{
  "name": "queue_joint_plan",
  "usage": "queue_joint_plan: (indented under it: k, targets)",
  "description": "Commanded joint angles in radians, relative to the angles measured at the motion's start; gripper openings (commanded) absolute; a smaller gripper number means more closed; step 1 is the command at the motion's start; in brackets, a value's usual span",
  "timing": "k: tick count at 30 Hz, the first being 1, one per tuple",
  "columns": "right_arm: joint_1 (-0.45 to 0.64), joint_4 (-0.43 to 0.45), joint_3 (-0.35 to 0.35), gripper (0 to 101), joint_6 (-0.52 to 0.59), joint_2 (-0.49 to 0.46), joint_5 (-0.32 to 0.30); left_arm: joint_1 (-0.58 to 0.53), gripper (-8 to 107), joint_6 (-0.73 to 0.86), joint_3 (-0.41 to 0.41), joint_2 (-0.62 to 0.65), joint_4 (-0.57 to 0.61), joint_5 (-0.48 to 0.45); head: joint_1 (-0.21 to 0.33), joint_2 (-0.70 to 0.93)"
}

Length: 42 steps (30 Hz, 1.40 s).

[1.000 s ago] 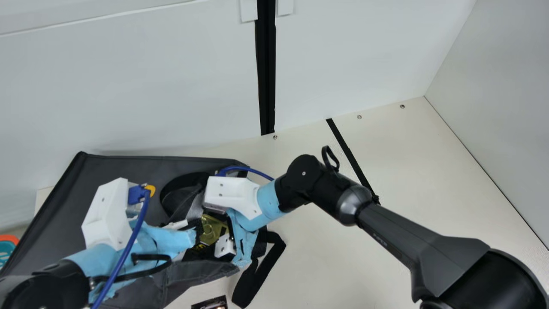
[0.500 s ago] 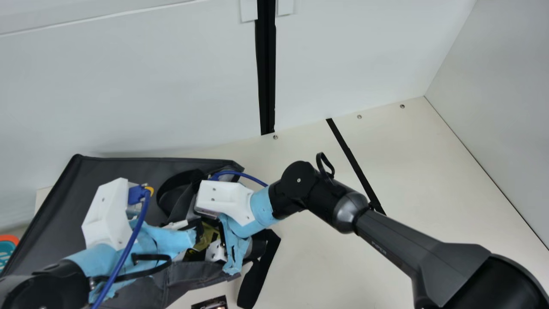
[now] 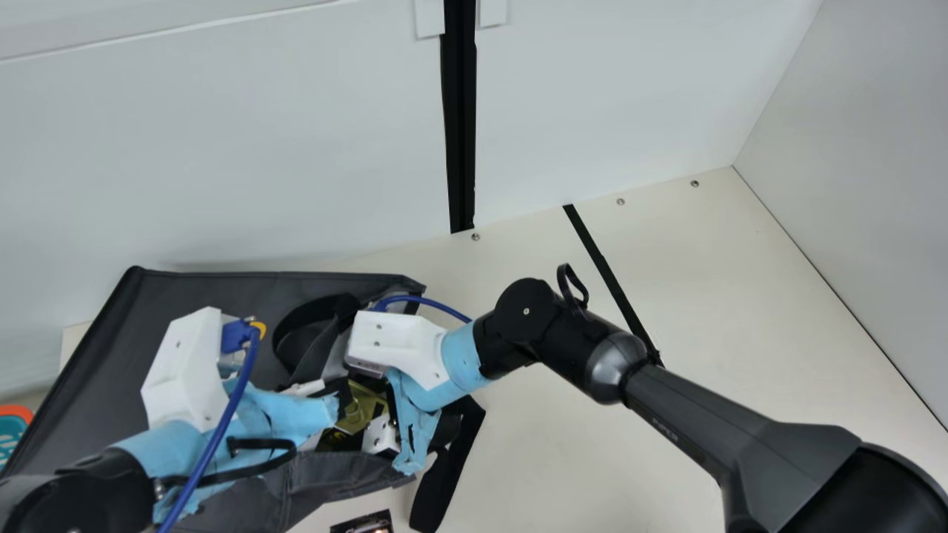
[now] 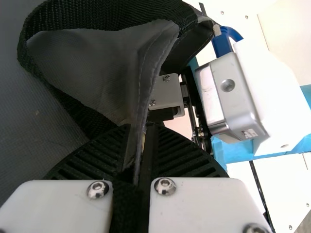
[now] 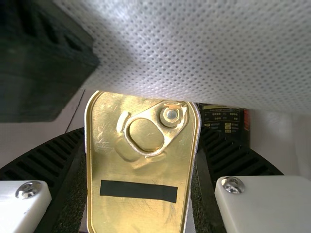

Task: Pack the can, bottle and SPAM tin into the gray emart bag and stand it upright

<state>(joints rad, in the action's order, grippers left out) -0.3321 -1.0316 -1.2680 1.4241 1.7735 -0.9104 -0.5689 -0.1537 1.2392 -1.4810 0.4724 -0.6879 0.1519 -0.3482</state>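
On the cream desk [image 3: 592, 459], in the main view, the gray fabric bag with black edging [image 3: 96, 363] lies with its opening toward the view's middle. A black webbing handle [image 3: 444, 481] trails from it onto the desk. The left hand [image 3: 344, 400] is at the bag's opening, and the right hand [image 3: 364, 418] is there too, with the gold-topped, rounded-rectangular SPAM tin [image 3: 355, 409] between the two hands. Just beside the bag, at the bottom edge, is a small dark box [image 3: 363, 523], partly cut off; at the left edge is a teal and orange object [image 3: 10, 431]. In the left wrist view, the left hand's black ribbed fingers are closed together on the bag's thin gray cloth edge, and a loop of black webbing arches just beyond them. The right arm's silver camera [image 4: 238, 97], in a white housing, is close by. In the right wrist view, the right hand's fingers stand apart by the tin's width, pinching it by its sides, its ring-pull lid facing the camera. Pale dotted fabric [image 5: 204, 48] spreads across the tin's far end.
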Motion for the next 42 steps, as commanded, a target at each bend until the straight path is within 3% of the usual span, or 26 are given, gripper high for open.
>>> queue_joint_plan:
  k: [1,18,42]
  targets:
    - [0.002,0.002,0.001,40,0.0,0.0,-0.002,0.0,-8,0.0,0.0,0.0,0.0,0.0,0.023,-0.001]
    - [0.02,0.01,0.016,95,0.002,-0.018,-0.011,0.0,-8,0.0,0.0,0.0,0.0,0.0,0.023,-0.001]
    - [0.152,0.039,0.079,95,0.005,-0.113,-0.072,0.0,-8,0.0,0.0,0.0,0.0,0.0,0.023,-0.001]
